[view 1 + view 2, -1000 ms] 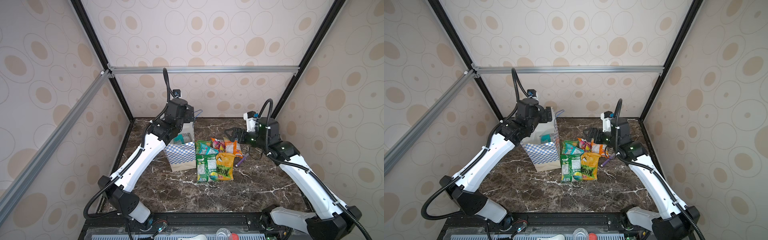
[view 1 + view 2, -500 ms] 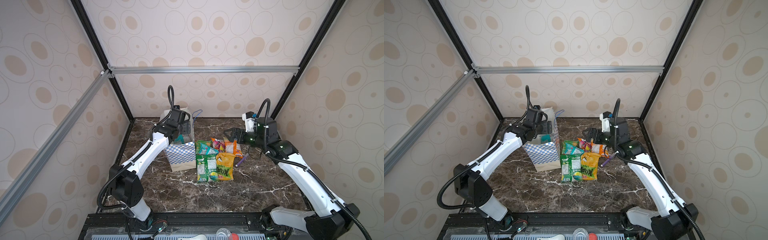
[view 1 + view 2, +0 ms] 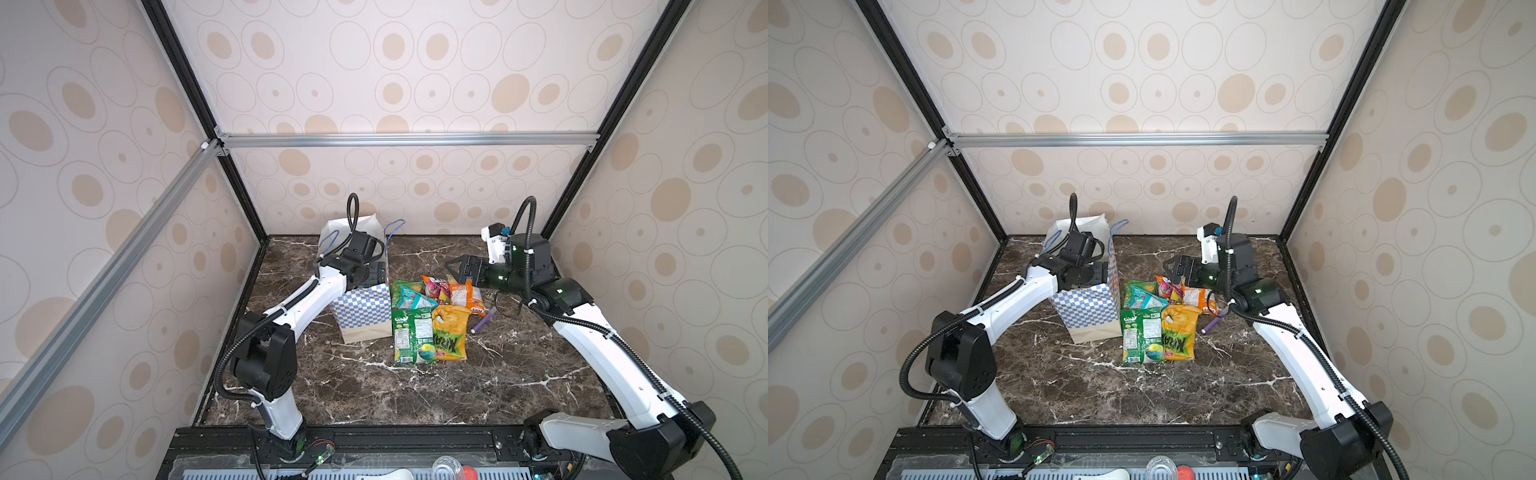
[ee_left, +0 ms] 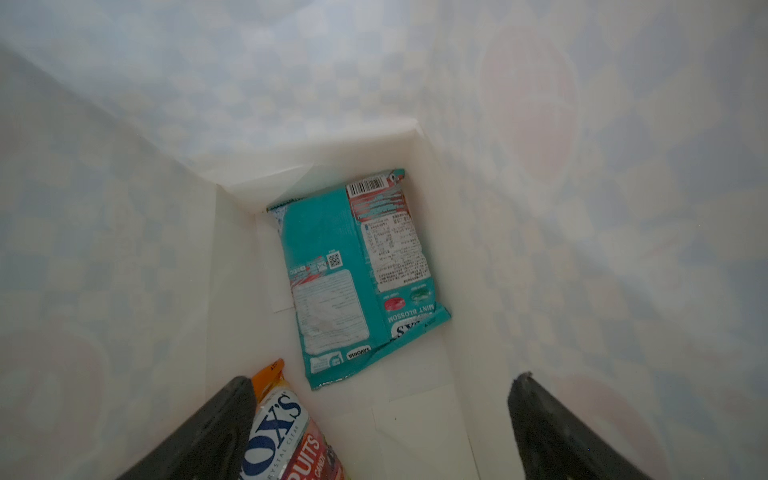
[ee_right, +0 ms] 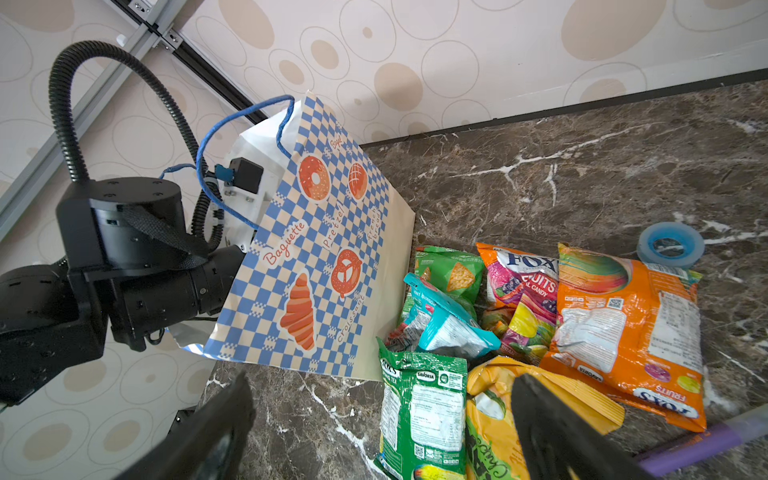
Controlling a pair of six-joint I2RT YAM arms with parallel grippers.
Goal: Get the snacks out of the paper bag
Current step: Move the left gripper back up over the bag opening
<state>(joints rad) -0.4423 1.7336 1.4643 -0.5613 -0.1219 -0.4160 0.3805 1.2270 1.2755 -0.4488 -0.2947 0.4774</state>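
left gripper [image 4: 378,384] angled downward, jaws spread wide; right gripper [image 5: 382,380] held level, jaws spread wide, empty

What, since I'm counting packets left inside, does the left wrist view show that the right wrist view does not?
Only left wrist: the paper bag's white inside, a teal packet flat on its floor, a candy packet beside one finger of the open left gripper. Only right wrist: the bag's checkered outside, the left arm reaching in, a pile of packets, a tape roll and a pen on the table, the open right gripper. Both: the bag.
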